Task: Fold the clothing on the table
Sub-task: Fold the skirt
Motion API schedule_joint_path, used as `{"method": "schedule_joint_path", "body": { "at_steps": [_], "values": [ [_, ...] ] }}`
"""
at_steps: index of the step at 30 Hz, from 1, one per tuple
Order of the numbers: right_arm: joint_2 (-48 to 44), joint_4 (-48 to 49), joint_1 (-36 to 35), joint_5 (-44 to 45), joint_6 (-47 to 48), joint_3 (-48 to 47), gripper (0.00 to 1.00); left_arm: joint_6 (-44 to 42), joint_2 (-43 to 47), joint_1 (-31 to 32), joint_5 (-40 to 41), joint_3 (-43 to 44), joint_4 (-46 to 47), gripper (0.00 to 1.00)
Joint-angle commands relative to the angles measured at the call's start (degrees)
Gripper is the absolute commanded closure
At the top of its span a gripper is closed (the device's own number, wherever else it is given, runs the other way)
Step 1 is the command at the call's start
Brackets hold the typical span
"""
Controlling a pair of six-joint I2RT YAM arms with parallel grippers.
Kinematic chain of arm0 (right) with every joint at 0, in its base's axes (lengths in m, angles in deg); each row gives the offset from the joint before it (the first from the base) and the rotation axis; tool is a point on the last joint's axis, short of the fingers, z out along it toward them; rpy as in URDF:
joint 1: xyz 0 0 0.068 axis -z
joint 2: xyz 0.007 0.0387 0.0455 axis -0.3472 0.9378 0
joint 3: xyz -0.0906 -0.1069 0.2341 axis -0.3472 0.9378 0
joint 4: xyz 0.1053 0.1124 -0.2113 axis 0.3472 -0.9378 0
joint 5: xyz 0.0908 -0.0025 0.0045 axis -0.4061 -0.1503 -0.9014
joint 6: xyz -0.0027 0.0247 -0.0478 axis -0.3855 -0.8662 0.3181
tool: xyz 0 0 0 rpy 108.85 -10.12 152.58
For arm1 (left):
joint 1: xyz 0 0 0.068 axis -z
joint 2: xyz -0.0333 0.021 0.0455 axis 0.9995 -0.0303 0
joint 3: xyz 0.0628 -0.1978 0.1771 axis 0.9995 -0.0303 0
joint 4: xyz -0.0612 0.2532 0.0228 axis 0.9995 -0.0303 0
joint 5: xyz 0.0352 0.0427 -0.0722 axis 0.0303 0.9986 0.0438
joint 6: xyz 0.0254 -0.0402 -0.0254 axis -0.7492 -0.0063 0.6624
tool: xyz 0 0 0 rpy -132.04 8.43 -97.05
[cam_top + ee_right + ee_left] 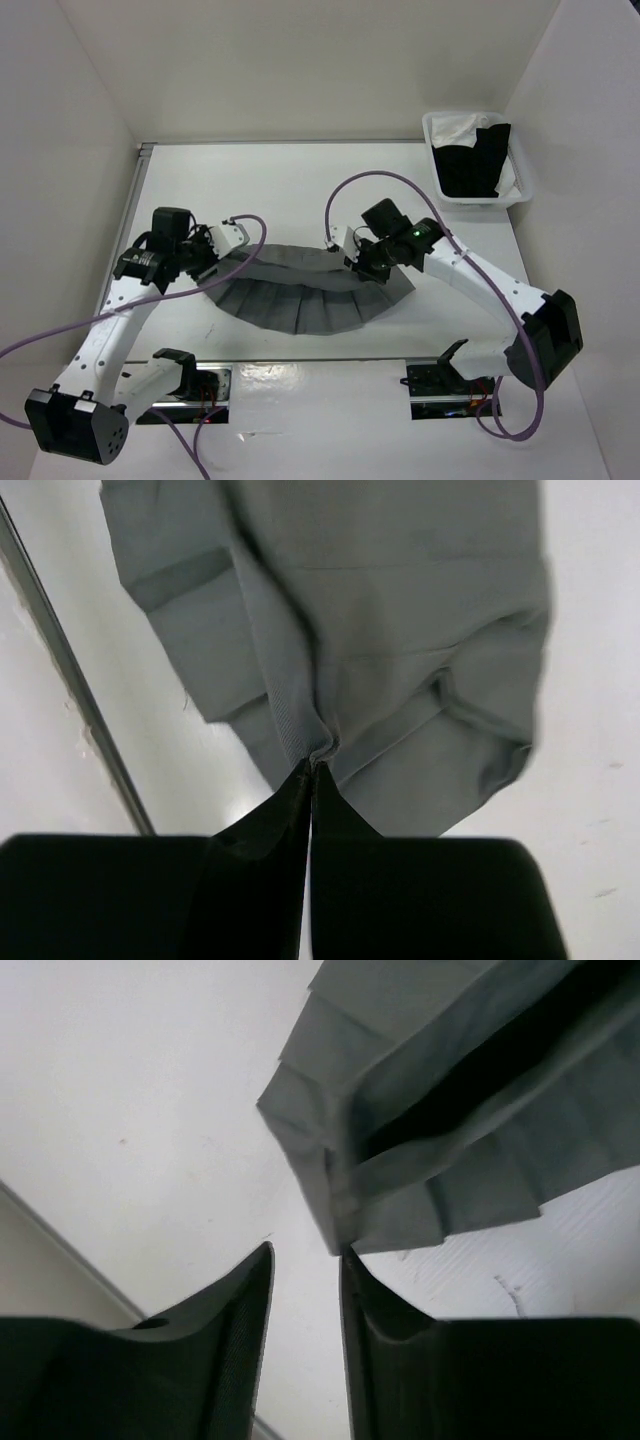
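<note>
Right wrist view: right gripper (pixel 312 765) pinches the grey skirt (pixel 400 630) tight. Left gripper (pixel 305 1252) stands parted, skirt corner right at one fingertip.

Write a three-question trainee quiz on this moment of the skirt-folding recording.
1. True or false: the right gripper is pinched shut on the grey pleated skirt.
2. What lies in the white basket? A) a black garment and a white garment B) nothing C) a folded towel
3. Fill in: the jaws of the left gripper stand ____, with no fabric between them.
Key: 1 true; 2 A; 3 apart.
</note>
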Motion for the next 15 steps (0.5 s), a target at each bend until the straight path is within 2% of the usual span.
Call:
{"method": "schedule_joint_path", "body": {
  "at_steps": [1, 2, 3, 5, 6, 8, 9, 11, 13, 15],
  "values": [
    [2.66, -7.08, -0.84, 3.94, 1.59, -0.31, 1.00, -2.39, 1.56, -0.91, 4.96, 0.26, -1.42, 0.59],
    [3.80, -7.79, -0.84, 3.94, 1.59, -0.83, 0.99, -2.39, 2.09, -0.91, 4.96, 0.26, -2.12, 0.46],
    [3.81, -7.80, -0.84, 3.94, 1.59, -0.84, 0.89, -2.39, 2.09, -0.91, 4.96, 0.26, -2.12, 0.35],
    [4.43, -8.32, -1.37, 3.94, 2.20, -0.84, 0.79, -2.39, 2.71, -0.91, 5.49, 0.26, -2.73, 0.22],
    [4.95, -8.32, -1.37, 4.46, 2.20, -1.45, 0.64, -2.39, 2.71, -0.91, 5.49, 0.26, -2.74, 0.18],
    [4.95, -8.84, -1.37, 4.46, 2.20, -2.06, 0.58, -1.78, 3.23, -0.91, 6.71, 0.78, -2.74, 0.17],
    [4.43, -8.85, -1.37, 4.46, 2.20, -2.07, 0.47, -1.26, 3.23, -0.91, 6.72, 0.79, -2.74, 0.16],
    [3.82, -9.37, -1.37, 3.77, 2.72, -2.86, 0.40, -0.38, 3.76, -0.91, 7.33, 0.79, -1.59, 0.14],
    [3.81, -9.90, -1.37, 3.76, 2.73, -4.26, 0.28, 0.76, 3.76, -0.91, 7.33, 0.79, 0.15, 0.12],
    [3.28, -8.60, -1.37, 3.76, 2.03, -4.79, 0.23, 2.43, 3.76, -0.91, 6.81, 0.79, 1.56, 0.11]
  ]
}}
